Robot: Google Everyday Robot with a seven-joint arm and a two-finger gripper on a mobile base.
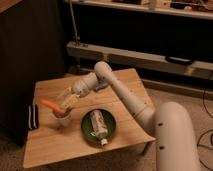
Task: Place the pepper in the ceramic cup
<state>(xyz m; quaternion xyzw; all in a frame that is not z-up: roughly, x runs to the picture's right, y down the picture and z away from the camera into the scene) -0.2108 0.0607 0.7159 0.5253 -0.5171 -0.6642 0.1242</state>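
The orange-red pepper point(50, 105) is tilted at the left of the wooden table point(60, 145), its lower end right at the rim of the pale ceramic cup point(62, 119). My gripper point(65, 105) is at the pepper's right end, just above the cup, and is open. The arm reaches in from the right, over the middle of the table.
A green plate point(88, 132) with a white bottle point(98, 125) lying on it sits just right of the cup. A dark striped object point(33, 116) stands at the table's left edge. A small blue object point(100, 86) lies behind the arm. Dark shelving stands behind the table.
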